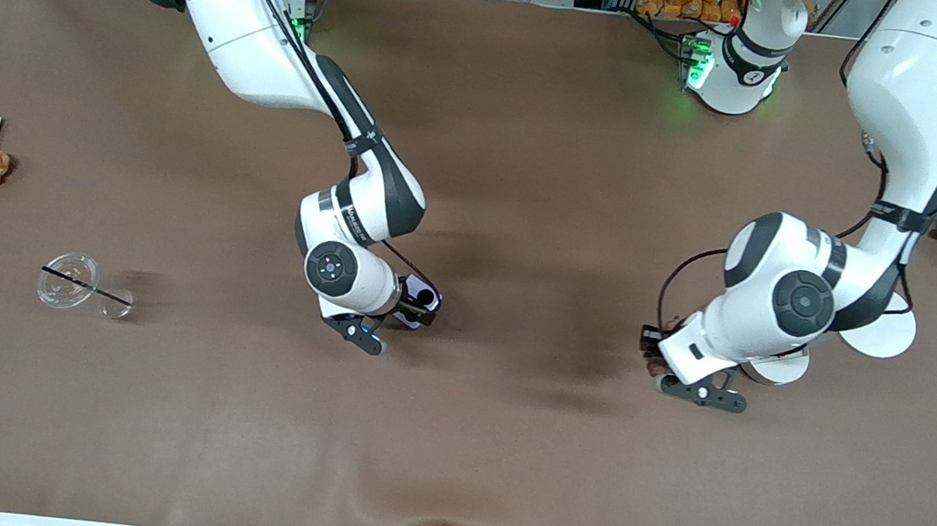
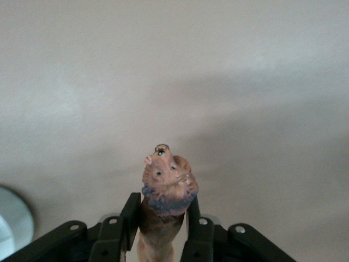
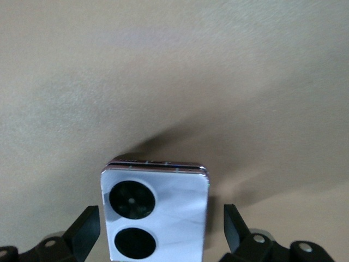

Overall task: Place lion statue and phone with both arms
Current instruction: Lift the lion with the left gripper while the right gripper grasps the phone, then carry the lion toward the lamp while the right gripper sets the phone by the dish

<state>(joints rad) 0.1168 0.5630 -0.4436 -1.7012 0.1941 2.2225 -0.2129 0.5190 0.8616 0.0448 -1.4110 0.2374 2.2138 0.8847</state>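
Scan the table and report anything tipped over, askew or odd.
One thing stands out: the clear cup, toward the right arm's end of the table, lies on its side, with its black straw across it. The left pincer grips the lion statue; the right pincer stands open around the phone.

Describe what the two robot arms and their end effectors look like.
Both arms have glossy white shells with dark grey joint bands and black cables strapped along the links. Round grey caps sit on the wrist joints. The left end effector and right end effector have black fingers on black bracket plates with silver screws.
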